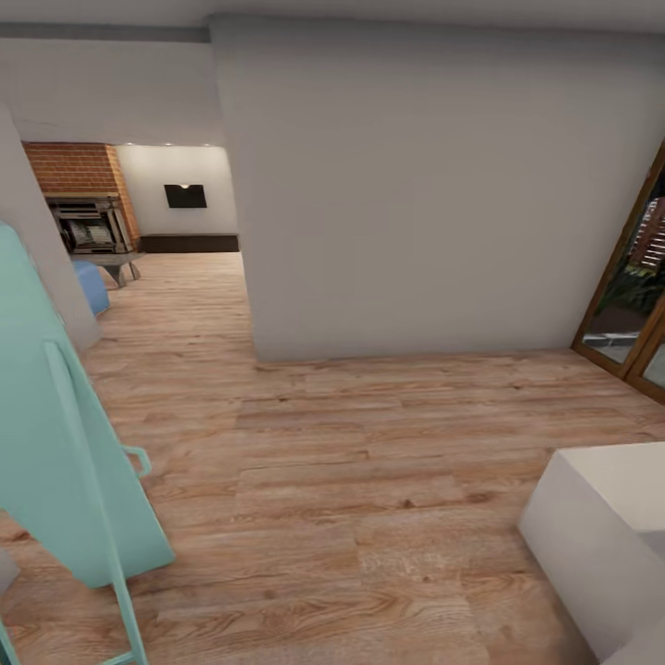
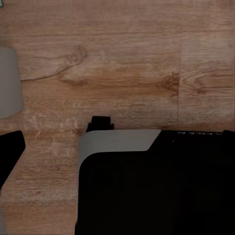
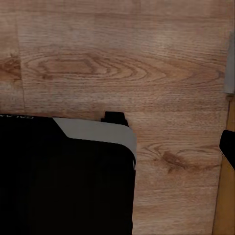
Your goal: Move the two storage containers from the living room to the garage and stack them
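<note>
From the head, a grey-white wall [image 1: 406, 185] is blocking the middle, with the living room's brick fireplace [image 1: 81, 189] showing past its left edge and a turquoise cabinet [image 1: 55, 434] crowding near left. Both wrist cameras are looking down at wood planks [image 2: 117, 58] over the robot's black body [image 3: 63, 181] (jaw state: cannot tell).

Wood-plank floor [image 1: 369, 480], grey wall [image 1: 416, 185], brick fireplace [image 1: 78, 171]

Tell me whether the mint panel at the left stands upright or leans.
Leaning. The mint panel slants across the wood floor, its top edge tilted away from vertical.
</note>
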